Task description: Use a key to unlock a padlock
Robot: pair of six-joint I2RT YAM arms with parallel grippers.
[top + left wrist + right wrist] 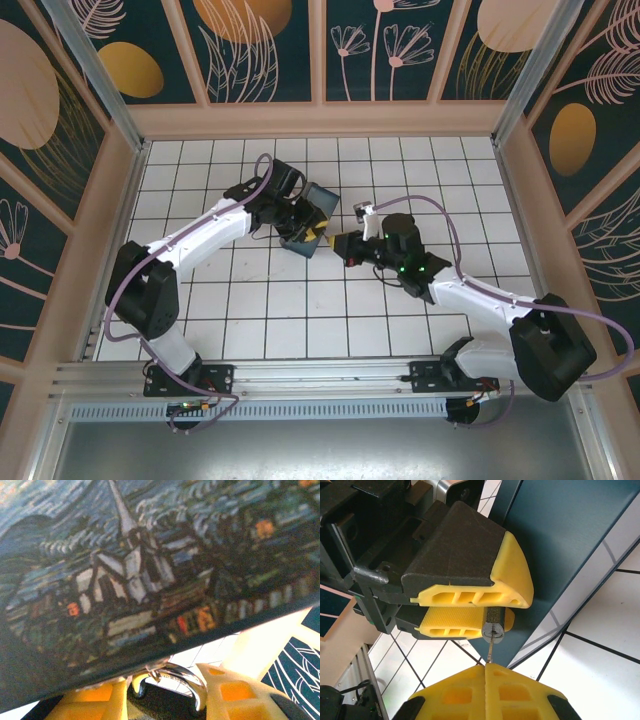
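Padlock [494, 624] is gripped by the left claw [512, 611]; the key [490, 651], clenched in the right claw [485, 672], is aimed lengthwise into its near end.

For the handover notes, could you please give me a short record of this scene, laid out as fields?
left gripper: shut on the padlock, close beside the painted box
right gripper: shut on the key
key: thin blade points sideways, its tip at the padlock's end face
shackle: arches between the left fingers; whether it is latched cannot be told
surface: white tiled table
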